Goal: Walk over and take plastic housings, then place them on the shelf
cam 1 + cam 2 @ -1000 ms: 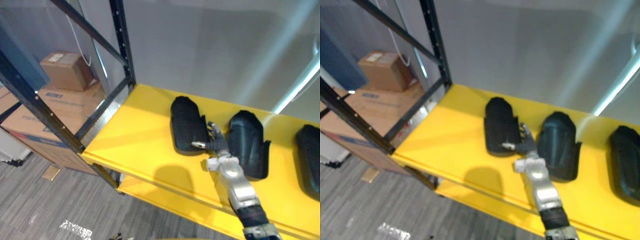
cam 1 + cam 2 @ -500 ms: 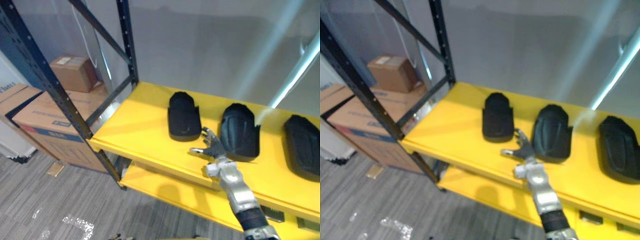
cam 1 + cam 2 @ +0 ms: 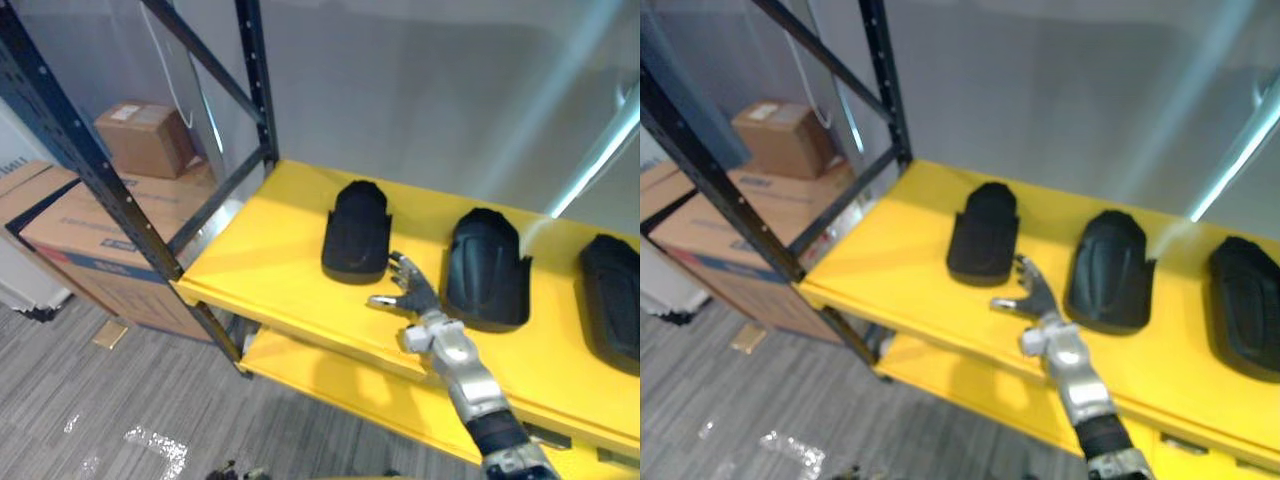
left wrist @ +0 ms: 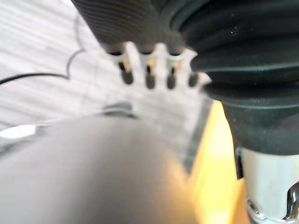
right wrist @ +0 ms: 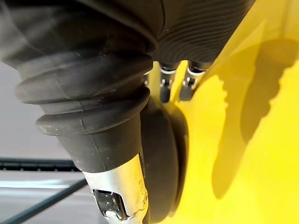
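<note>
A grey wall (image 3: 420, 90) stands behind a black steel rack (image 3: 255, 80) that carries a yellow shelf (image 3: 270, 250), with grey carpet floor (image 3: 90, 410) in the lower left of the frame. A second yellow level (image 3: 330, 375) lies under the first.

You have three black plastic housings lying in a row on the yellow shelf, each apart from the next: the left housing (image 3: 357, 230) at centre frame, the middle housing (image 3: 487, 270) right of it, and the right housing (image 3: 612, 300) cut off by the right edge.

Your right hand (image 3: 415, 298) reaches in from the lower right and sits over the front part of the shelf, between the left housing and the middle housing. Its fingers are spread and straight, the thumb pointing toward the left of the frame, and it has hold of nothing. In the right wrist view its fingertips point at a black housing just past them. You cannot tell whether the hand touches the shelf.

Your left hand (image 4: 148, 74) shows in its own wrist view, fingers straight and hanging loose over the floor, with nothing in it.

At upper left, past the rack, you can count three cardboard boxes: a small box (image 3: 145, 138) with a white label on top, sitting on a large box (image 3: 80, 240) that bears a strip of blue print, and another left of the large one. The writing on them is too small to read.
</note>
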Controlling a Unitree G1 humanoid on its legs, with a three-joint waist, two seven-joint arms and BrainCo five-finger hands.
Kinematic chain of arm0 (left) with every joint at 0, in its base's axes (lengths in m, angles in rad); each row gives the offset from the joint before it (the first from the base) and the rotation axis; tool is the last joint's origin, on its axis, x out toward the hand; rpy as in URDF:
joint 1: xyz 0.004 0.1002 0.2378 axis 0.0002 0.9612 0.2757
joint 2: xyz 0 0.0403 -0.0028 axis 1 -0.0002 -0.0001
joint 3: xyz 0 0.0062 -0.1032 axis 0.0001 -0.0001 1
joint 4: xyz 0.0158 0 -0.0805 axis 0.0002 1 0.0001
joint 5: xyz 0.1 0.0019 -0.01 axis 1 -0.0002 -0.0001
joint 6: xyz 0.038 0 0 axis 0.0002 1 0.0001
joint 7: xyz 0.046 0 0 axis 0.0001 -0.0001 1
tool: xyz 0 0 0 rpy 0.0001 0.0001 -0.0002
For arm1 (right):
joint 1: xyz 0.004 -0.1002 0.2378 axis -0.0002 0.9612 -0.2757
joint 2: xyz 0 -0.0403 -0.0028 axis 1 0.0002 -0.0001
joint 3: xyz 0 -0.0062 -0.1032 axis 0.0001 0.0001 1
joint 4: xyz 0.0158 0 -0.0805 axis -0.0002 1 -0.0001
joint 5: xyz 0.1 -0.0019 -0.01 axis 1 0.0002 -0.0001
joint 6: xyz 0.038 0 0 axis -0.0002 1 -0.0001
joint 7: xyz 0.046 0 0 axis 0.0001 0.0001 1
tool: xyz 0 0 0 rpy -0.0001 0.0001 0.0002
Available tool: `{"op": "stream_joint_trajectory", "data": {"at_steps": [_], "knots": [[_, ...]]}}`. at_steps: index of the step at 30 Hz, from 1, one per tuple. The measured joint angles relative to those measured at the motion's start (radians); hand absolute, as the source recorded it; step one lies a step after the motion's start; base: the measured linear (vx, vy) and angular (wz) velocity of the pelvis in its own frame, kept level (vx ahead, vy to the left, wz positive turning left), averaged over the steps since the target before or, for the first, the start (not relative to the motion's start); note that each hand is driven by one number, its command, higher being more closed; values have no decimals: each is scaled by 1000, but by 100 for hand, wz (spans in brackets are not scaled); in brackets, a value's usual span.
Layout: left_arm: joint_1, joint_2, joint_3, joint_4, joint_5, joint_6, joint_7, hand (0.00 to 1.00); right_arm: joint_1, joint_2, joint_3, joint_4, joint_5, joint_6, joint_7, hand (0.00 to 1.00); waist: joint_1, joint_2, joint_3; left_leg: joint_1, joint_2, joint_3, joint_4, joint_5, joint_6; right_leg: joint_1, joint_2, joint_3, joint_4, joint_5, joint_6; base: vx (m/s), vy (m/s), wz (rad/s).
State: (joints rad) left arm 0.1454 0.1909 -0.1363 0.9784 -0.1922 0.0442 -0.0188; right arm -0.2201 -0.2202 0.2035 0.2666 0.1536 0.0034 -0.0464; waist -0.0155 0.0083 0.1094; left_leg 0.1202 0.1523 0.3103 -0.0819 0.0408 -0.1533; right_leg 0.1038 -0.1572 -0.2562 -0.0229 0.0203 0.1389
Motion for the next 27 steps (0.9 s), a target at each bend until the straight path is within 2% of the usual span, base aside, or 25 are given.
{"op": "stream_joint_trajectory", "data": {"at_steps": [2,4,6,10,13,19,27], "knots": [[-8,0,-3,-15,-7,5,14,0,-23,5,-1,-1,-17,0,-25,0,0,8,24,-19,0,-3,15,-2,7,-21,-5,1,35,-11,-10,-79,21,8],[-46,9,-4,-16,-8,20,18,0,-65,-3,-7,-16,-25,-5,-47,0,-4,12,79,-82,5,-31,114,-34,23,-60,-22,-3,98,-35,-11,-138,27,19],[-87,11,-4,-15,-31,37,28,0,-143,-23,-7,-32,-33,-7,-68,0,-7,32,164,-147,16,-48,220,-67,31,-105,-31,2,169,-50,-13,-188,29,9],[-113,10,-4,-3,-44,61,47,0,-220,-28,-6,-62,-53,-10,-90,0,-8,46,240,-204,21,-47,265,-84,36,-176,-38,25,213,-62,-13,-159,20,-9],[-118,4,-4,18,-45,58,47,0,-234,-32,0,-65,-72,-15,-90,0,-7,56,251,-209,17,-44,261,-85,34,-192,-41,37,223,-62,-13,-68,14,-8],[-121,-5,-24,34,-43,24,47,0,-234,-46,19,-108,-91,-30,-89,0,-29,78,265,-203,-5,-36,238,-71,40,-211,-63,46,243,-62,-10,32,8,-1],[-125,-2,-43,34,-42,19,47,0,-237,-53,36,-117,-88,-29,-80,0,-28,79,266,-186,-11,-27,223,-66,43,-207,-66,51,246,-60,-3,27,0,-2]]}}
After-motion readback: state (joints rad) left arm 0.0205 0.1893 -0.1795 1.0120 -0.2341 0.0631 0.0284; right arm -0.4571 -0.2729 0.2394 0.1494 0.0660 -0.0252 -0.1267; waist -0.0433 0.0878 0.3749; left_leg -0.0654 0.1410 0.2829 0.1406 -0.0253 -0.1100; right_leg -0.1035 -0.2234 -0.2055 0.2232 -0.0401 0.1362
